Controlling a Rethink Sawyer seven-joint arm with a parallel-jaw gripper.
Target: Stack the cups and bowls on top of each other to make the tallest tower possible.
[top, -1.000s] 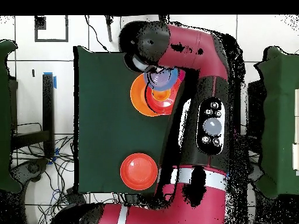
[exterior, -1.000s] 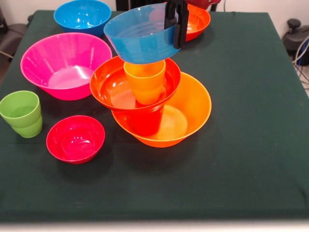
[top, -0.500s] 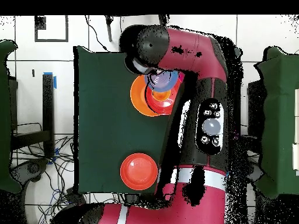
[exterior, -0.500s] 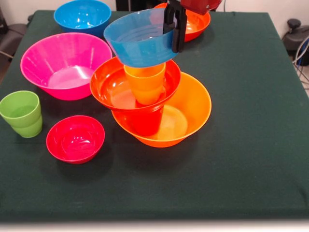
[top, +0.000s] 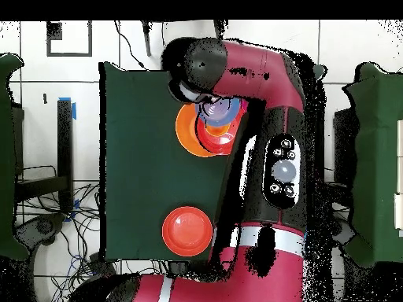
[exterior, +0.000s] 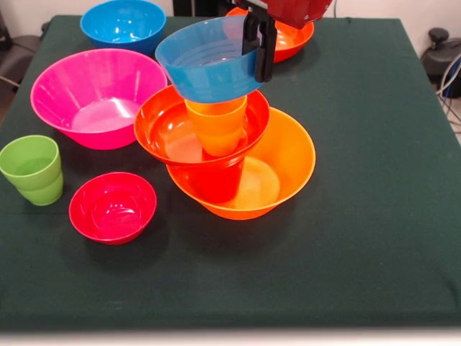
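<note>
Dark green table holds the tower in the middle. Black fingers pinch the blue bowl's rim, keeping it just over the orange cup, I think to drop it on top.

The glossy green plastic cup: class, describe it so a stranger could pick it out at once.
In the front view, find the wide pink plastic bowl. Just below it at the cloth's left edge stands the green plastic cup, upright beside the small crimson bowl: the only green item.
</note>
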